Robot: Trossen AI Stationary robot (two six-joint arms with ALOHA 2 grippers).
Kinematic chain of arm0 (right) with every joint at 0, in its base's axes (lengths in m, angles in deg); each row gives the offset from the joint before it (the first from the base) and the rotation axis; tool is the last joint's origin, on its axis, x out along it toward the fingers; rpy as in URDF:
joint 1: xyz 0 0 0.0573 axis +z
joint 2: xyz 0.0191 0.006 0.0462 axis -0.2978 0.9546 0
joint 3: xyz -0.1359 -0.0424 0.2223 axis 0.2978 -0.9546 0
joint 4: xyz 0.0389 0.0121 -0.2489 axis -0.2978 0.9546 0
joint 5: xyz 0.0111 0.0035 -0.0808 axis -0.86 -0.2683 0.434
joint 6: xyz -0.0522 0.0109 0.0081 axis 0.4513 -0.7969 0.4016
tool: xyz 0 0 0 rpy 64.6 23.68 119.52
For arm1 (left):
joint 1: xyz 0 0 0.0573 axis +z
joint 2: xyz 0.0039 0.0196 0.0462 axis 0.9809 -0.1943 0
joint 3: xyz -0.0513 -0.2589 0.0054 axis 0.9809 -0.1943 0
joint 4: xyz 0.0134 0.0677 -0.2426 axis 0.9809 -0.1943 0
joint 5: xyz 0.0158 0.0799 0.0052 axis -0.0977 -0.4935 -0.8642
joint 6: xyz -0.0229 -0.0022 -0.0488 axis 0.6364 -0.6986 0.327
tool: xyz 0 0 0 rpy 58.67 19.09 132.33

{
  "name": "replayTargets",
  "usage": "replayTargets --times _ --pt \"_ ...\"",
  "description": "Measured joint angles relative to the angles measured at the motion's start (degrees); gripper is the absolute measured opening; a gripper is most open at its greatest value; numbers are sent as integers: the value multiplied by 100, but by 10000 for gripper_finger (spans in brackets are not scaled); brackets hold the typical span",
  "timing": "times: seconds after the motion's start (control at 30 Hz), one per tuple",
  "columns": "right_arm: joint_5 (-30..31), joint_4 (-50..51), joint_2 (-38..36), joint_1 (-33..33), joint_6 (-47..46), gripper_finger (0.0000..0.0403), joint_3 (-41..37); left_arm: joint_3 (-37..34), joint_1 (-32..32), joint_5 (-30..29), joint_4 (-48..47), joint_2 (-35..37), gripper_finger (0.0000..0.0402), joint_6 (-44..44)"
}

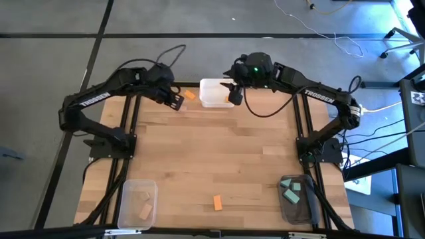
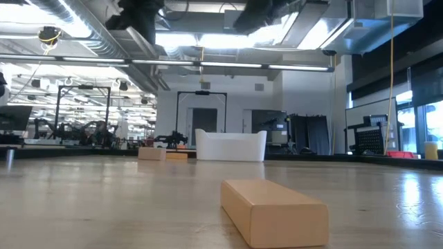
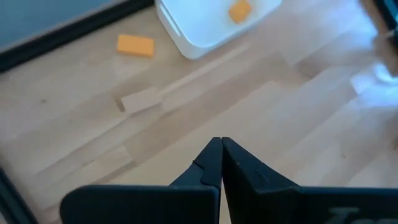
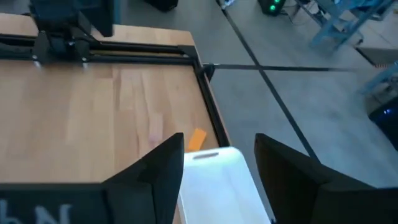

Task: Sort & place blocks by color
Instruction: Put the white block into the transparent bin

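Right fingers (image 1: 234, 95) are open over the white bin (image 1: 214, 93) at far edge; an orange block (image 3: 239, 10) sits inside. Left fingers (image 3: 221, 163) are closed nearby. Next: grab the orange block (image 1: 189, 95) beside the bin.

An orange bar (image 2: 275, 212) lies near on the wooden table (image 2: 104, 200); a white bin (image 2: 230, 146) stands far behind.

Three bins stand on the worktop (image 1: 219, 146): one at the far edge (image 1: 214, 93), one at the near left (image 1: 136, 204), one at the near right (image 1: 297, 198). Orange blocks number three: one in the far bin (image 3: 240, 10), one beside it (image 1: 190, 95), one loose near the front (image 1: 217, 202). Two tan blocks (image 1: 144, 211) lie in the left bin and three teal blocks (image 1: 292, 194) in the right. Two arms are present.
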Motion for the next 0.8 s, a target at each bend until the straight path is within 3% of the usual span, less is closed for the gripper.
replayTargets --times 0.2,0.37,0.47,0.57,0.8 --pt "-21 1005 1031 172 319 197 1738 1 3 -153 -36 645 0 0" --pt "-565 1980 2144 189 410 197 3119 1 3 -253 -144 1175 0 -2" --pt "-582 2417 2766 254 792 194 3748 3 2 -305 -278 1477 0 -3" --pt "-588 2562 3315 368 1011 190 4181 1 3 -399 -449 1711 0 -4" --pt "-726 2073 4053 594 795 189 4099 -2 3 -589 -929 2137 0 -3"
